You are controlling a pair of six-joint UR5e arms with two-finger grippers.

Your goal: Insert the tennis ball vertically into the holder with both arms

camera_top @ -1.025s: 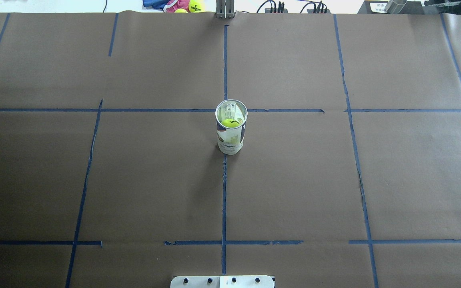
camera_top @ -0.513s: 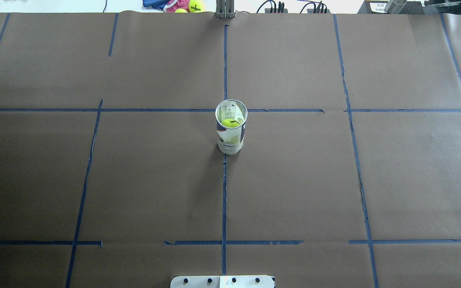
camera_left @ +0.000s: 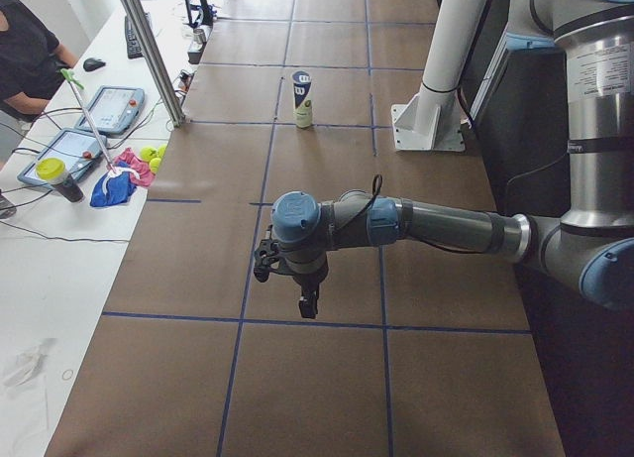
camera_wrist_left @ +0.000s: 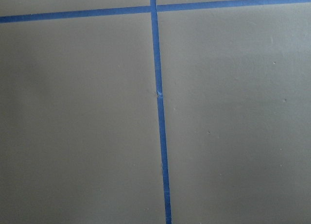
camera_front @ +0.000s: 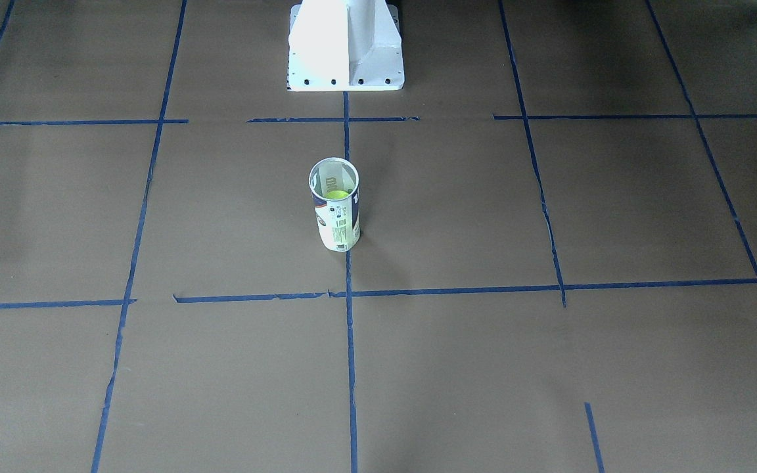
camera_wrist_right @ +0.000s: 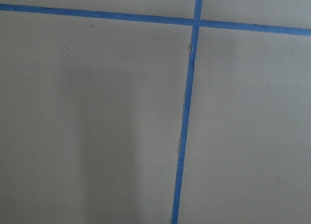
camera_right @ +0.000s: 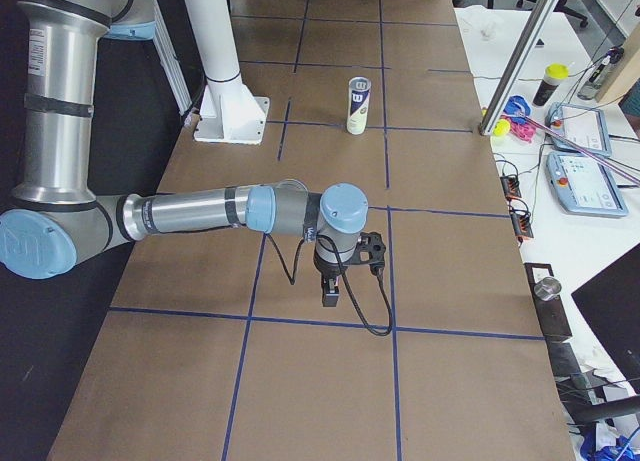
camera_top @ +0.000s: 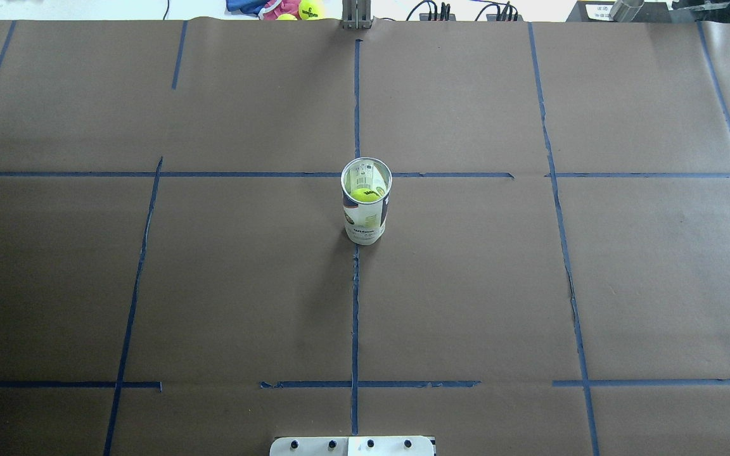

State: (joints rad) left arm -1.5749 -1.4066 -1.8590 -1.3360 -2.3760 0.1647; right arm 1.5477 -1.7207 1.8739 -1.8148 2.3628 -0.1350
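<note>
The can (camera_top: pixel 365 218) stands upright on the middle tape line (camera_top: pixel 355 304), in front of the white pedestal (camera_front: pixel 345 46). The ball (camera_top: pixel 365 195) sits inside the can, below its rim. The left gripper (camera_left: pixel 309 303) and the right gripper (camera_right: pixel 330 289) hang well apart from the can, on opposite sides. They show only from the side, probably pointing down, and I cannot tell whether either is clenched or released.

A robotics lab bench. The table (camera_top: pixel 466 285) is papered brown and gridded with blue tape lines (camera_top: pixel 355 304). A white pedestal (camera_front: pixel 345 46) is bolted down at twelve o'clock in the front-facing view. In the left side view a grey jointed robot arm (camera_left: pixel 436 224) reaches across. Teach pendants (camera_left: pixel 121 108) lie at ten o'clock on a white side desk (camera_left: pixel 59 259), near a seated operator (camera_left: pixel 25 51).
</note>
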